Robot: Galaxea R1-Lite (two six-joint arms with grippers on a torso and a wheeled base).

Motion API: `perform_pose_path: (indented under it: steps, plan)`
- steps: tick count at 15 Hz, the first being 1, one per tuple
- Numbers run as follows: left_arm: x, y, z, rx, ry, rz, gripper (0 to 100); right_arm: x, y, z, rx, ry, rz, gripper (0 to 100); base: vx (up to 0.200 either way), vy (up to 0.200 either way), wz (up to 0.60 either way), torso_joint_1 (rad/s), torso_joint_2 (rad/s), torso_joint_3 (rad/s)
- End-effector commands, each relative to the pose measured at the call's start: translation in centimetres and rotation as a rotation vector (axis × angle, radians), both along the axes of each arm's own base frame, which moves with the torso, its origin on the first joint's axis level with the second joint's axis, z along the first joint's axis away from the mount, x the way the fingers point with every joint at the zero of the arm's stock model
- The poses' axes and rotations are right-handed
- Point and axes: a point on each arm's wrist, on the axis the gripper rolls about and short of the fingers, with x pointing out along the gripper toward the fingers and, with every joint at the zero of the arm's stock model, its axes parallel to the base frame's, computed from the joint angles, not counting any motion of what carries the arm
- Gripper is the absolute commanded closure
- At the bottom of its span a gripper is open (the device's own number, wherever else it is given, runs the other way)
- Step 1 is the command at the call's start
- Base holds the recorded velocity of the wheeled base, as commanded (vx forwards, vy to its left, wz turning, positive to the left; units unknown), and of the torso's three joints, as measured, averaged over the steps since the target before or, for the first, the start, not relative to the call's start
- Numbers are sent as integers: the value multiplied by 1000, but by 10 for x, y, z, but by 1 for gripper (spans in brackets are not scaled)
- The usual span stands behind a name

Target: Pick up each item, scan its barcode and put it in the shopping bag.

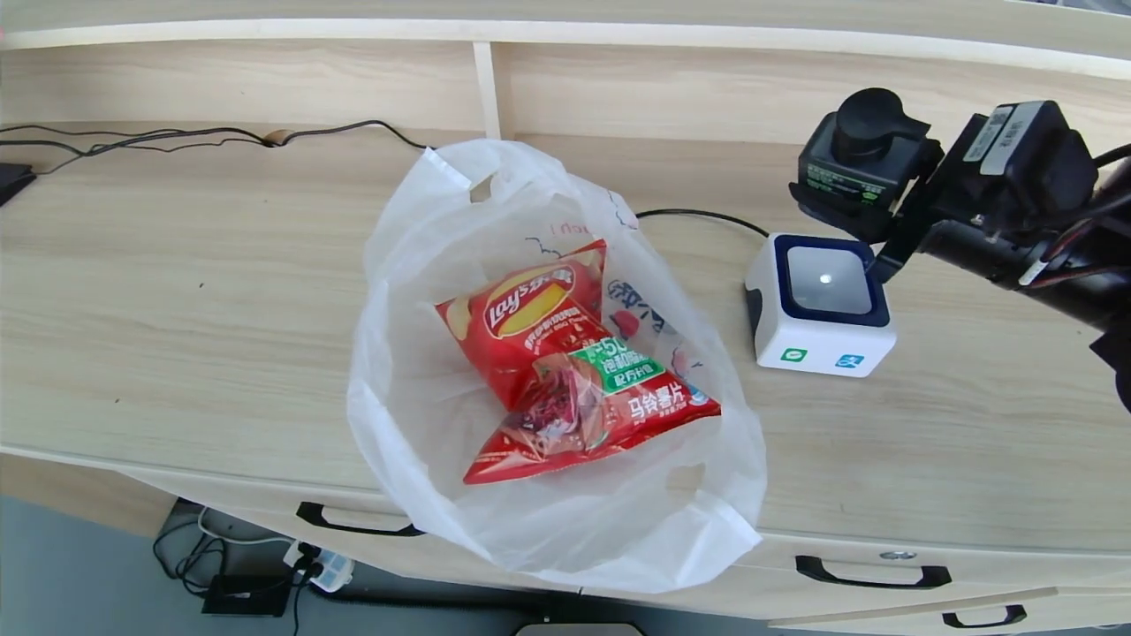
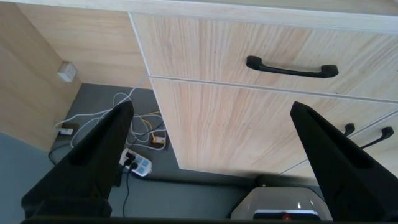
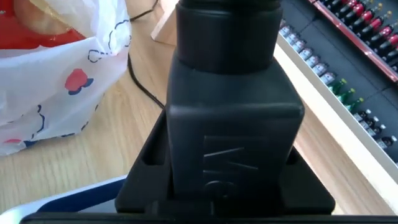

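Scene: At a pale wood counter [image 1: 177,291], the robot's right gripper [image 1: 906,205] is clamped on a dark, square-shouldered bottle [image 1: 861,163] with a round cap. It holds the bottle just above the far edge of the white, blue-rimmed scanner [image 1: 822,305].
Bag: The white shopping bag [image 1: 415,371] stands open mid-counter, to the left of the scanner. A red packet of crisps [image 1: 548,353] lies inside.
Left arm: The left gripper [image 2: 211,124] hangs below counter level, facing the drawer fronts [image 2: 261,106]. Its fingers are spread apart and hold nothing.
Step in hand: By the look of it, scanning the bottle; the crisps are already bagged.
Doing it well: The bottle's barcode side likely needs to face the scanner's glass squarely, centred over it, close but not touching, and steady until it reads. The carry should then clear the bag's rim and end beside the crisps, without dragging the thin plastic wall.
Head view: Sets out bottle, scanner and bag in relation to each other, and shows a printed label on the bottle's near face.
Right wrist view: Shows the bottle [image 3: 230,112] close up, with the bag's printed wall [image 3: 56,93] and a black cable [image 3: 146,87] beside it. Whether a barcode faces the glass cannot be told.
Left wrist view: Shows the drawers and a power strip [image 2: 138,163] on the floor.
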Motion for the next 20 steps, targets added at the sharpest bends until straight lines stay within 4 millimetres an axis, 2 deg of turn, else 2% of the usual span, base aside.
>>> perform_pose_path:
  steps: [1,3,5,7,9,11,12,13,14,16,18,20]
  plan:
    - [0,0,0,-1,1,-1,0,0,0,-17,-28,9,-2,100,0,0,0,0,0,0]
    - [0,0,0,-1,1,1,0,-2,-3,-28,-28,15,-8,100,0,0,0,0,0,0]
    - [0,0,0,-1,1,1,0,-1,-7,-27,-21,16,-23,100,0,0,0,0,0,0]
    - [0,0,0,-1,1,-1,0,-4,-2,-9,14,-17,-1,100,0,0,0,0,0,0]
    - [0,0,0,-1,1,1,0,-24,13,5,120,37,33,100,0,0,0,0,0,0]
    - [0,0,0,-1,1,1,0,-47,48,7,270,143,45,100,0,0,0,0,0,0]
    - [0,0,0,-1,1,-1,0,-64,83,7,391,249,85,100,0,0,0,0,0,0]
    - [0,0,0,-1,1,-1,0,-74,105,6,468,323,105,100,0,0,0,0,0,0]
    - [0,0,0,-1,1,-1,0,-75,113,4,506,363,108,100,0,0,0,0,0,0]
    - [0,0,0,-1,2,1,0,-76,144,5,653,514,189,100,0,0,0,0,0,0]
    - [0,0,0,2,1,-1,0,-74,158,8,820,620,186,100,0,0,0,0,0,0]
    - [0,0,0,5,2,-1,0,-72,170,7,849,655,210,100,0,0,0,0,0,0]
